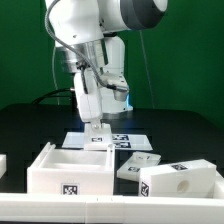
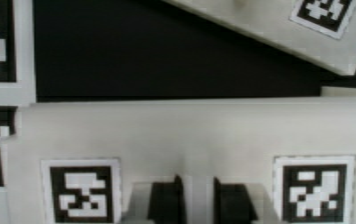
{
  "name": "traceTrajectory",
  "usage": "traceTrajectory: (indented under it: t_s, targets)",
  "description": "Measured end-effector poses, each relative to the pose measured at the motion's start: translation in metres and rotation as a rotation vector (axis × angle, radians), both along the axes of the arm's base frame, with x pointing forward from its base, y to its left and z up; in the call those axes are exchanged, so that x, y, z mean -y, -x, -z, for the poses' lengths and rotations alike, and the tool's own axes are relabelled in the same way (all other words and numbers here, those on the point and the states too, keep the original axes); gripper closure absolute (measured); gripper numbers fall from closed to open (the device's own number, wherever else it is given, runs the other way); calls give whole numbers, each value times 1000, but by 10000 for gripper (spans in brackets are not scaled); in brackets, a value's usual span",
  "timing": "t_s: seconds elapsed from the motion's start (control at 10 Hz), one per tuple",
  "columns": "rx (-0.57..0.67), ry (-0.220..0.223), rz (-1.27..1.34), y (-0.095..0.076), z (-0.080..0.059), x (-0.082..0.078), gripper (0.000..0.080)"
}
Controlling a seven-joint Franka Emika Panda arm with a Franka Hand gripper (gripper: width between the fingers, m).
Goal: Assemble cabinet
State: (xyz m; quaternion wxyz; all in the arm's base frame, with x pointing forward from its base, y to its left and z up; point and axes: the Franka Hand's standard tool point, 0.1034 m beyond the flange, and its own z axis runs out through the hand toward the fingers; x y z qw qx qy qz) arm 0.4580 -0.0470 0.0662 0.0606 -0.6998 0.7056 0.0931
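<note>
In the exterior view the arm reaches down in the middle and my gripper stands at a tagged white piece behind the cabinet's open white box. Two more white cabinet pieces lie on that view's right, one flat and one blocky with a hole. In the wrist view the gripper has its dark fingers almost together, with only a thin pale strip between them. Right beyond them is a white face with a marker tag on each side. A thin white part seems held; contact with that face is unclear.
The marker board lies flat just behind the box. A white bar runs along the front edge. Another white piece shows at the exterior view's left edge. The tabletop is black, with a green backdrop.
</note>
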Motion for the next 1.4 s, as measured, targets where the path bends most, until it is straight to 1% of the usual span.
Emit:
traceTrajectory:
  t_s: [0.5,0.6,1.2,1.4]
  targets:
    - [-5,-1,17,0,0,0,735]
    - [-23,1,101,-1,0,-2,735]
    - [-22,1,95,-1,0,-2,735]
    - [-22,0,88,-3,0,-5,735]
